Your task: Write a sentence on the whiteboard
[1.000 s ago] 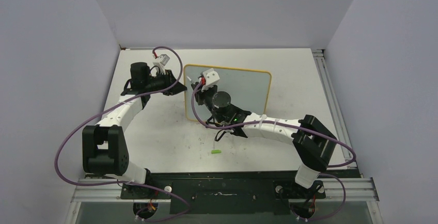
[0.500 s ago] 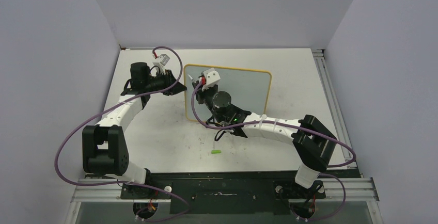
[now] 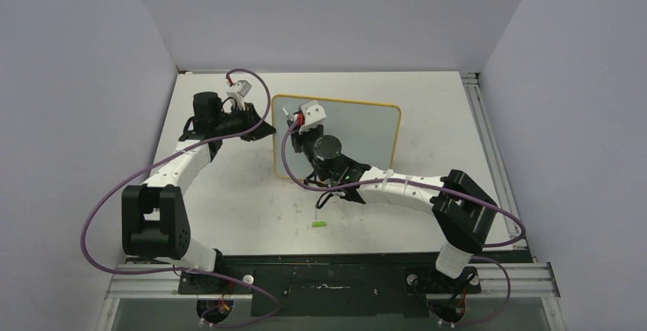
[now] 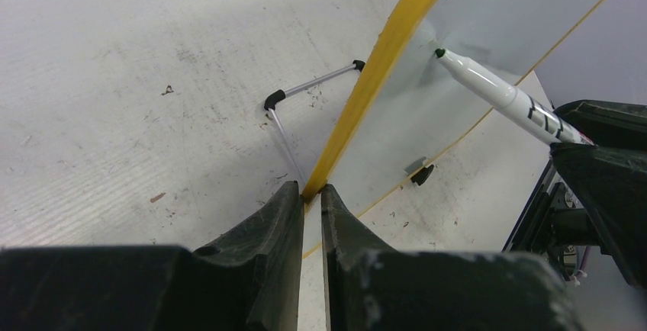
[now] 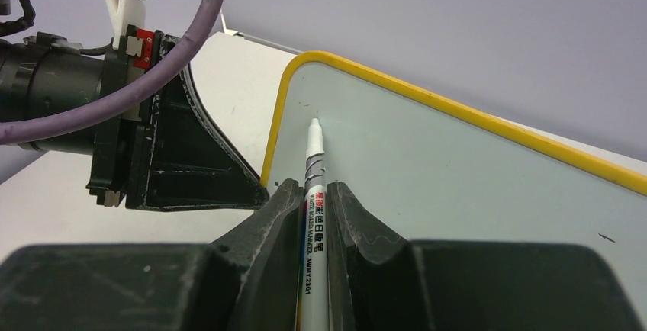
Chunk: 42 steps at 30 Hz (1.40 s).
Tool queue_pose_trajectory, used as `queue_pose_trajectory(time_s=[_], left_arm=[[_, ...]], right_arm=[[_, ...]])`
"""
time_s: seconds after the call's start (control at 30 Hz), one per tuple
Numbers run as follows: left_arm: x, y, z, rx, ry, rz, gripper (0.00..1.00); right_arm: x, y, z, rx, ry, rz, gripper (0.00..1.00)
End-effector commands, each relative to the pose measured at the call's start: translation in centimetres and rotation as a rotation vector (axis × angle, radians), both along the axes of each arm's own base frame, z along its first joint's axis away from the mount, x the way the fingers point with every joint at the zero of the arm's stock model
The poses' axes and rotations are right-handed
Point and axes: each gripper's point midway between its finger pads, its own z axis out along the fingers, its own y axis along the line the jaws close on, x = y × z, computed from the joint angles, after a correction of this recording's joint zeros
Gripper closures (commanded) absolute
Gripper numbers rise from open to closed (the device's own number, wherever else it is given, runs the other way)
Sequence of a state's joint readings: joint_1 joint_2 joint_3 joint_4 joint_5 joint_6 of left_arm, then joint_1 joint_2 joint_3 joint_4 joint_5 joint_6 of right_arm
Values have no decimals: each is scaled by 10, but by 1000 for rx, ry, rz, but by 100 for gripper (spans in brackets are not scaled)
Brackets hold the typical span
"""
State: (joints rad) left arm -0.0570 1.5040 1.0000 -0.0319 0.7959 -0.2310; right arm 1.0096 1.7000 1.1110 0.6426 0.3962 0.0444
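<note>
The whiteboard (image 3: 358, 129) stands tilted up on the table, pale grey with a yellow frame. My left gripper (image 3: 262, 133) is shut on the frame's left edge (image 4: 381, 64), with the fingertips (image 4: 290, 194) pinching it. My right gripper (image 5: 312, 187) is shut on a white marker (image 5: 314, 165), in front of the board's left part (image 3: 297, 134). The marker's green tip (image 4: 440, 53) touches the board near its upper left corner. No green sentence shows on the board's face (image 5: 458, 171).
A small green cap (image 3: 319, 225) lies on the table in front of the board. A wire stand leg (image 4: 313, 85) and a black clip foot (image 4: 420, 174) rest on the table by the board. Grey walls enclose the table on three sides.
My right wrist has turned very slightly at the board. The left arm and the board have held still.
</note>
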Motion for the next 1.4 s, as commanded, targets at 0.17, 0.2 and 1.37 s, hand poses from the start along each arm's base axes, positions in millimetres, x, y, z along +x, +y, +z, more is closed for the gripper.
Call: queue_pose_trajectory(time_s=[0.17, 0.2, 1.37], left_arm=[[2, -13, 17, -16, -42, -52, 90], [2, -13, 17, -16, -42, -52, 90], [1, -13, 17, -13, -41, -53, 90]], right_arm=[[-2, 2, 13, 16, -40, -48, 95], [-3, 1, 11, 13, -38, -51, 95], [-24, 2, 32, 20, -93, -29, 95]])
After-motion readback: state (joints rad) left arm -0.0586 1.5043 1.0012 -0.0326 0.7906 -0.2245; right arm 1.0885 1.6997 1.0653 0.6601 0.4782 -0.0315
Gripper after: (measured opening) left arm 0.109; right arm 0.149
